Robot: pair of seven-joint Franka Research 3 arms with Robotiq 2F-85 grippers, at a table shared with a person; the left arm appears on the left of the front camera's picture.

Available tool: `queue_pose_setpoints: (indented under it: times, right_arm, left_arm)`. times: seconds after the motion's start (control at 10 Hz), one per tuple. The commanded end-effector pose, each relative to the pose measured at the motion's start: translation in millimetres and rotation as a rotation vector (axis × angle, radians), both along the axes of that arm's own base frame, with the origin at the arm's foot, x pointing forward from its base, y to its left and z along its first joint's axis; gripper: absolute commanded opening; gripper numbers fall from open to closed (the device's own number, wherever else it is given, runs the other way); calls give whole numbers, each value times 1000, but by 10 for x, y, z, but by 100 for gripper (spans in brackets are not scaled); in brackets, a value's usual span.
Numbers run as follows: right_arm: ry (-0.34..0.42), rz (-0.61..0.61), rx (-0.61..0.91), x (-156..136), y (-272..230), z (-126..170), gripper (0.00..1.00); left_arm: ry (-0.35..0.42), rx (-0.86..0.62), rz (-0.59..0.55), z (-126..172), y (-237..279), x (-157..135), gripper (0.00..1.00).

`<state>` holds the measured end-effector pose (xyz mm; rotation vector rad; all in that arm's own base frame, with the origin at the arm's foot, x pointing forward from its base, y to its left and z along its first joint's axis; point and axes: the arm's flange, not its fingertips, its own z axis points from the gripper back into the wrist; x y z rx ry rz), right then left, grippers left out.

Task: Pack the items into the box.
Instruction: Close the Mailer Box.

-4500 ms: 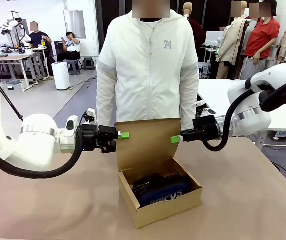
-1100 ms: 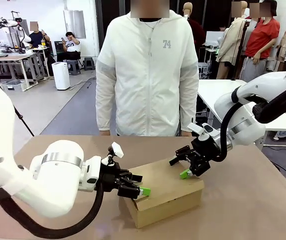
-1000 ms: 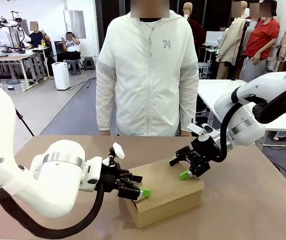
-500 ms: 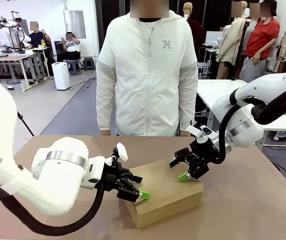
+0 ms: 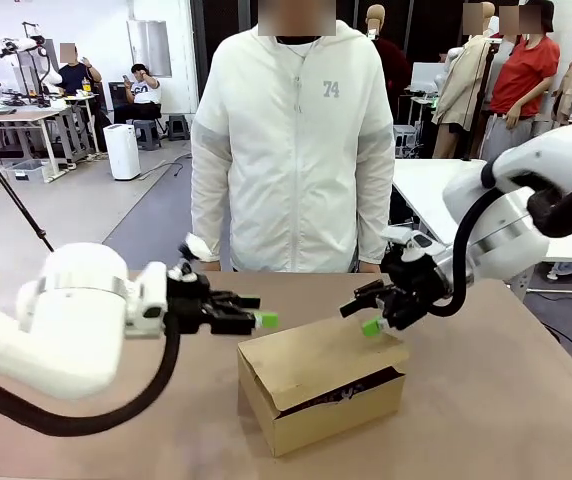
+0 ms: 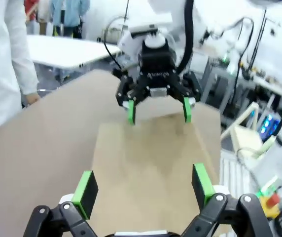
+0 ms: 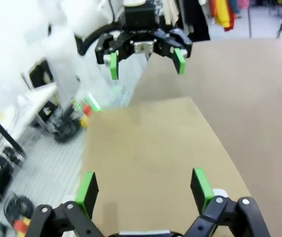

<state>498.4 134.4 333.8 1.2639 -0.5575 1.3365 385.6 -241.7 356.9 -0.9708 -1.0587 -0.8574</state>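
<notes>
Brown table (image 5: 526, 400) under closed box (image 5: 321, 385)

Even, bright indoor light falls from overhead across the room. In the front view the picture is sharp; the cardboard box (image 5: 321, 385) casts only a faint, soft shadow on the brown table (image 5: 506, 400), and its front gap is dark. Both wrist views are softer and slightly blurred, with wide-angle stretching toward the edges. The right wrist view is washed out to near white in its upper left corner. The left wrist view shows pale glare along its top.
</notes>
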Motion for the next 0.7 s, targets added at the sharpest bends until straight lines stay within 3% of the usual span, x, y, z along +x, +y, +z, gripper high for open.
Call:
queue_pose_setpoints:
  times: [0.0,0.1,0.2,0.3,0.4,0.6]
  right_arm:
    - [184,-129,-20,-163,-119,411,100]
    - [310,-211,-44,-214,-264,572,100]
    - [497,-290,-67,-252,-481,728,100]
    - [673,-390,-132,-325,-697,784,100]
    - [798,-435,-183,-434,-925,809,100]
    - [964,-522,-153,-658,-1468,770,100]
  left_arm:
    - [88,-89,7,350,356,-179,100]
    - [177,-84,2,467,519,-240,100]
    - [312,-67,16,572,732,-295,100]
    - [518,-69,17,612,980,-343,100]
    - [784,-109,-57,650,1256,-375,100]
    - [1180,-217,3,621,1904,-312,100]
